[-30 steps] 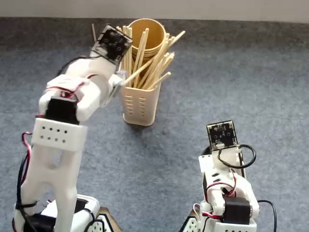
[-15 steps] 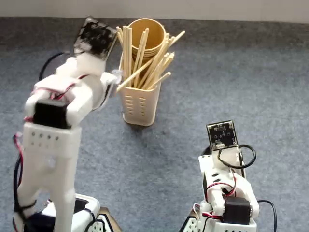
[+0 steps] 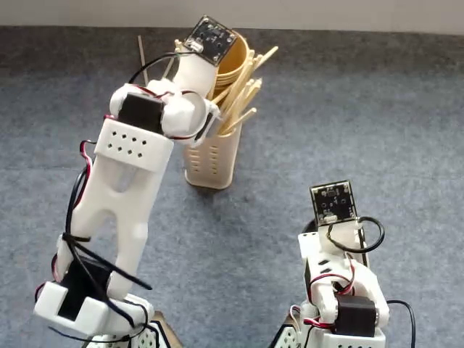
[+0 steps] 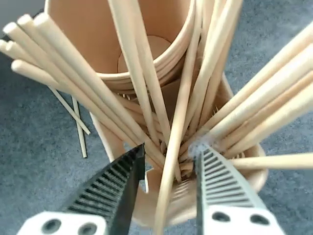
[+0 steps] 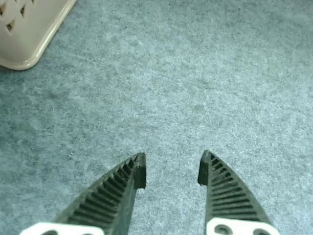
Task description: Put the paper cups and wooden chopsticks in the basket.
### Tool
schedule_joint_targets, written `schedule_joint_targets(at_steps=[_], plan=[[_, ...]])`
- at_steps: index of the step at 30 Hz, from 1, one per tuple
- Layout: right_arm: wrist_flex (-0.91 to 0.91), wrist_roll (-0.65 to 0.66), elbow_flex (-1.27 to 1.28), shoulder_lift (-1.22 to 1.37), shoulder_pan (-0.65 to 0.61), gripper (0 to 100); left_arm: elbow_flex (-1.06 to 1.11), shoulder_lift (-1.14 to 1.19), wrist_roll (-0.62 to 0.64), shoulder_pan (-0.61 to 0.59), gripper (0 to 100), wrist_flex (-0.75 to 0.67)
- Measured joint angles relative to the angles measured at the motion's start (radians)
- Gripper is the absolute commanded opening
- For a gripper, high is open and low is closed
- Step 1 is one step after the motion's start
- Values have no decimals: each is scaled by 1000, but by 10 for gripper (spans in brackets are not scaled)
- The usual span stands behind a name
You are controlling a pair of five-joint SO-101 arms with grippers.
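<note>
A beige slotted basket (image 3: 210,158) stands upright at the back of the carpet. Stacked paper cups (image 3: 238,64) sit inside it, with several wooden chopsticks (image 3: 245,90) fanned out around them. My left arm bends over the basket's top. The left gripper (image 4: 170,149) is open just above the rim, one chopstick (image 4: 172,181) passing between its fingers among the bundle. The cups (image 4: 88,29) lie just beyond the fingertips. Two loose chopsticks (image 4: 80,128) lie on the carpet behind the basket (image 4: 110,139). My right gripper (image 5: 171,169) hangs open over bare carpet.
A loose chopstick (image 3: 142,52) shows on the grey carpet at the back left of the basket. The right arm (image 3: 335,254) rests near the front right, with a corner of the basket (image 5: 29,34) ahead of it. Open carpet lies to the right.
The left arm has swung from the basket's left side to directly over its top, its wrist now above the cups. The right arm has not moved.
</note>
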Motion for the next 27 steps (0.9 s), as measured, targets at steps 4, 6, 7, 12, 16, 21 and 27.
schedule_joint_targets(at_steps=[4, 6, 7, 12, 16, 21, 27], plan=[[0, 0, 0, 0, 0, 187, -29, 9, -31, 6, 5, 0], [0, 0, 0, 0, 0, 187, -52, 9, -60, 8, 10, 0], [0, 0, 0, 0, 0, 187, -58, 9, -66, 9, 10, 0], [0, 0, 0, 0, 0, 187, -121, 11, -72, 8, 5, 40], [0, 0, 0, 0, 0, 187, -180, 11, -75, 11, 5, 94], [0, 0, 0, 0, 0, 187, -298, 11, -75, 17, 5, 114], [0, 0, 0, 0, 0, 187, -480, 11, -75, 38, 5, 176]])
